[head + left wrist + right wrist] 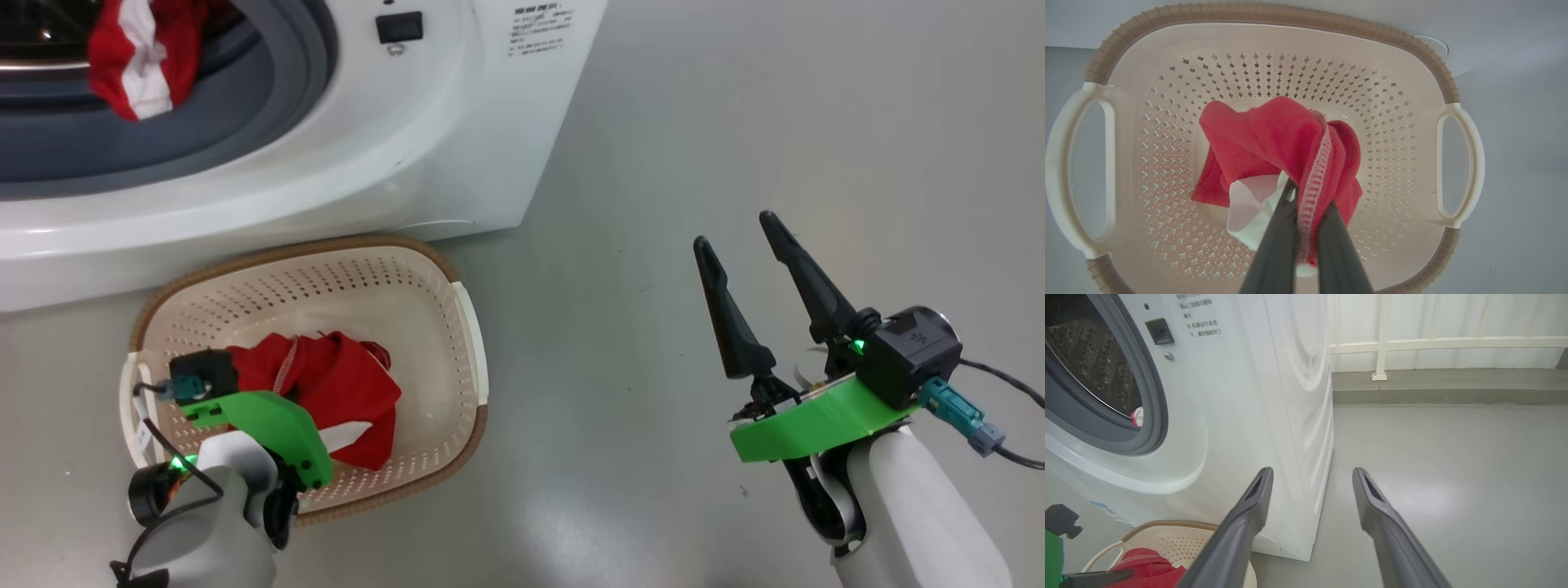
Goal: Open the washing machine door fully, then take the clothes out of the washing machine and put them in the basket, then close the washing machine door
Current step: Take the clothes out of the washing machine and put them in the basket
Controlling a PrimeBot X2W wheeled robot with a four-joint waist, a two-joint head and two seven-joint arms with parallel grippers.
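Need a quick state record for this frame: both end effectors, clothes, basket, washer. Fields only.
left end effector: shut on red garment, hanging inside the basket
right end effector: open, empty, above the floor to the right of the washing machine
basket: on the floor against the washing machine front
drum mouth: red-and-white garment draped over the grey gasket
pending: release, fetch the draped garment, close the door
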